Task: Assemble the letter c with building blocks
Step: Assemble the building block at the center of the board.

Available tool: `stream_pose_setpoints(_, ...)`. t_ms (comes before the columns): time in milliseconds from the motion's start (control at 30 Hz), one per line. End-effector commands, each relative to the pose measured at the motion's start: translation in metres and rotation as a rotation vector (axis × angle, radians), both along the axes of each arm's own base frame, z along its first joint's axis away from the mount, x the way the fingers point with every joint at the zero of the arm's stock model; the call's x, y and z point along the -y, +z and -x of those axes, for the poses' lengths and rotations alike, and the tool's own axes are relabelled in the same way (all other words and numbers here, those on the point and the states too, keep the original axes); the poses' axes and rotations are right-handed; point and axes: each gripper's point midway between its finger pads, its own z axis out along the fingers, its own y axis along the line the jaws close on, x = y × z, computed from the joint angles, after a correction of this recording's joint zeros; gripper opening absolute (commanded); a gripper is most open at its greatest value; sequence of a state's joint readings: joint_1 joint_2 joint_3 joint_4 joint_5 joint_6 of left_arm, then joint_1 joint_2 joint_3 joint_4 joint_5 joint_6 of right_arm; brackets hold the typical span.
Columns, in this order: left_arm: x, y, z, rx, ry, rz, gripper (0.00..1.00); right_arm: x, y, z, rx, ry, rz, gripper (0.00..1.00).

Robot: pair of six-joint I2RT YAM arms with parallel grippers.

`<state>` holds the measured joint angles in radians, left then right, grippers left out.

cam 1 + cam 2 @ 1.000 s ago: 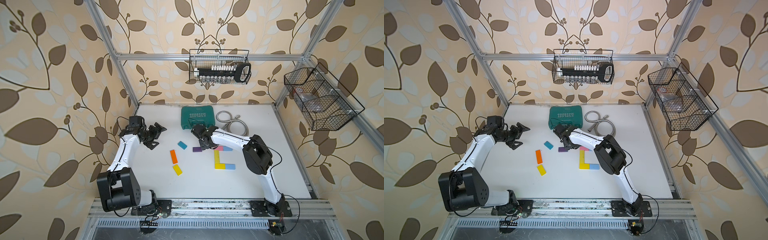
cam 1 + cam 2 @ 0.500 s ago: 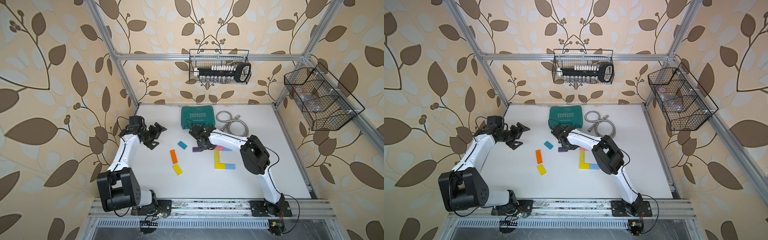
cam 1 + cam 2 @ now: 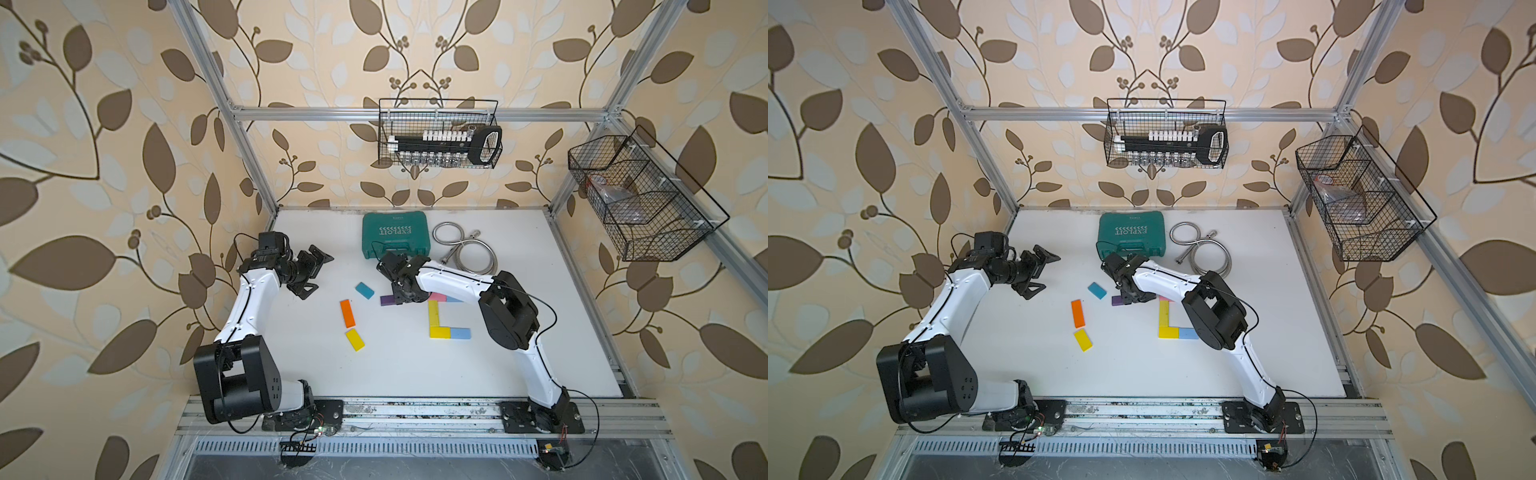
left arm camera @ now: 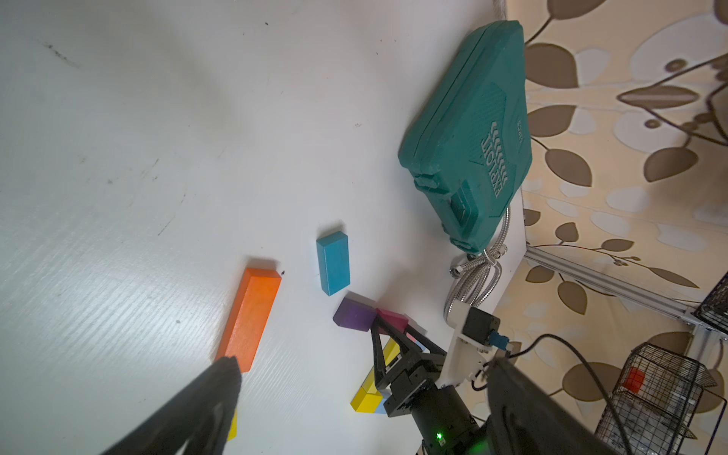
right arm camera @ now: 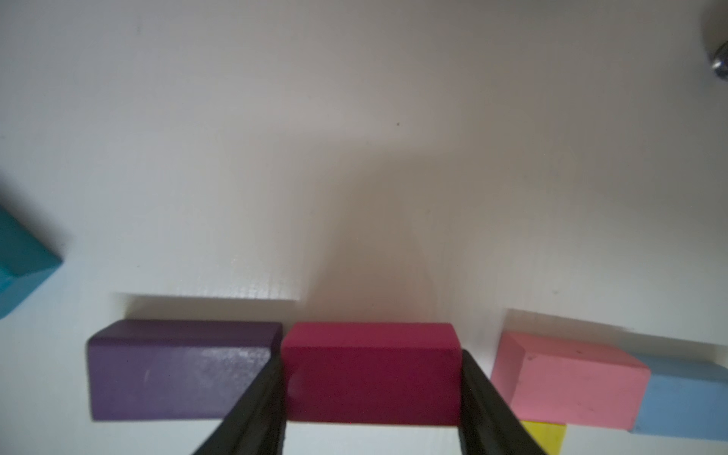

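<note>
The right gripper (image 5: 370, 378) is clamped on the magenta block (image 5: 370, 346), with its black fingers (image 5: 260, 398) pressed against the block's two short ends. The block's long axis runs left to right across both top views, just below the frame's centre. Whether it rests on the white table (image 3: 415, 374) or hangs just over it cannot be told.

The purple block (image 5: 181, 370) butts against one end on the same axis. The pink block (image 5: 571, 378) sits a small gap off the other end, with a light blue block (image 5: 685, 402) touching it beyond. Below this row in a top view, a long yellow block (image 3: 433, 313) points up and down the frame. At its lower end it meets a short yellow block (image 3: 439, 332) and a second light blue block (image 3: 460, 333), making an L.

Left of centre lie a slanted teal block (image 3: 364, 290), an orange block (image 3: 347, 313) nearly upright in the frame, and a slanted yellow block (image 3: 355, 339). All are sharp-edged, matte rectangular slabs.

The left gripper (image 3: 322, 272), at centre left, is spread wide and empty. The green moulded plastic tool case (image 3: 395, 235), at upper centre, bears the raised letters "EXPLOIT", upside down in both top views. Just right of it lies a looped, ribbed metal hose (image 3: 460, 248).
</note>
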<state>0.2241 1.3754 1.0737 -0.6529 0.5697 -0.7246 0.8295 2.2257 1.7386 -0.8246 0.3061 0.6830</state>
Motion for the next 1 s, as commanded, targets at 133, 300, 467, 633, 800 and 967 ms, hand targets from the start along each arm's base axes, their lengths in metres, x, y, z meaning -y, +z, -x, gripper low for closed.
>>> stream_pose_setpoints(133, 0.000, 0.011, 0.002, 0.037, 0.004, 0.011, 0.99, 0.002, -0.007, 0.011, -0.027, -0.068, -0.043, 0.47)
stream_pose_setpoints(300, 0.000, 0.011, 0.001, 0.036, 0.004, 0.011, 0.99, 0.003, 0.002, 0.013, -0.012, -0.077, -0.063, 0.60)
stream_pose_setpoints(467, 0.001, 0.011, 0.001, 0.036, 0.009, 0.015, 0.99, 0.003, 0.013, 0.013, 0.001, -0.077, -0.085, 0.70)
stream_pose_setpoints(633, 0.000, 0.012, 0.000, 0.038, 0.011, 0.015, 0.99, 0.001, 0.017, 0.012, 0.002, -0.077, -0.106, 0.71)
stream_pose_setpoints(800, 0.000, 0.013, 0.000, 0.040, 0.007, 0.011, 0.99, 0.005, 0.012, 0.014, -0.012, -0.094, -0.114, 0.71)
stream_pose_setpoints(967, 0.000, 0.014, -0.001, 0.040, 0.008, 0.012, 0.99, 0.008, 0.007, 0.014, -0.022, -0.106, -0.116, 0.73)
